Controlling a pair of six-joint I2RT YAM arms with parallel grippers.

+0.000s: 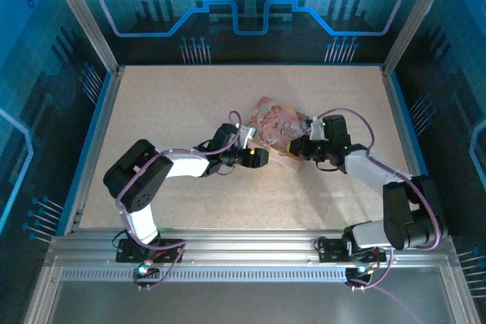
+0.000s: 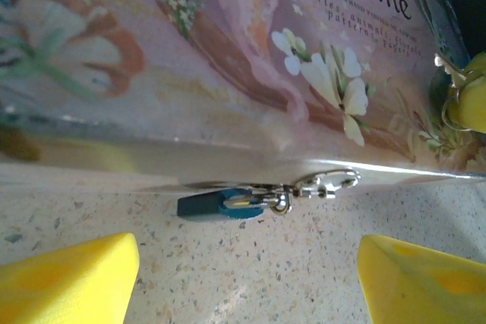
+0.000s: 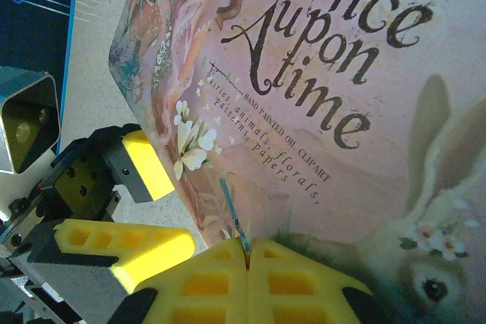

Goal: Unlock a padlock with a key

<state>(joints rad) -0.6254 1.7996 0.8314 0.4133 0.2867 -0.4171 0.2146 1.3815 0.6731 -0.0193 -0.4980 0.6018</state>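
Left pincer (image 2: pixel 247 278) stands spread, its yellow fingertips (image 2: pixel 68 278) flanking one blue padlock (image 2: pixel 209 205) hanging from a clasp at the near-left edge of one pink tin (image 2: pixel 228 58); right pincer (image 3: pixel 247 263) is clenched on one thin key (image 3: pixel 234 214).

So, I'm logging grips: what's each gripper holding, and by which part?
Right gripper pinches the key by one end, blade sticking out. Left gripper holds nothing.

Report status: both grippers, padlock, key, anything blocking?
Left gripper open, facing padlock, not touching. Right gripper shut on key, blade over tin. Padlock hangs against tin's edge, hooked to a clasp.
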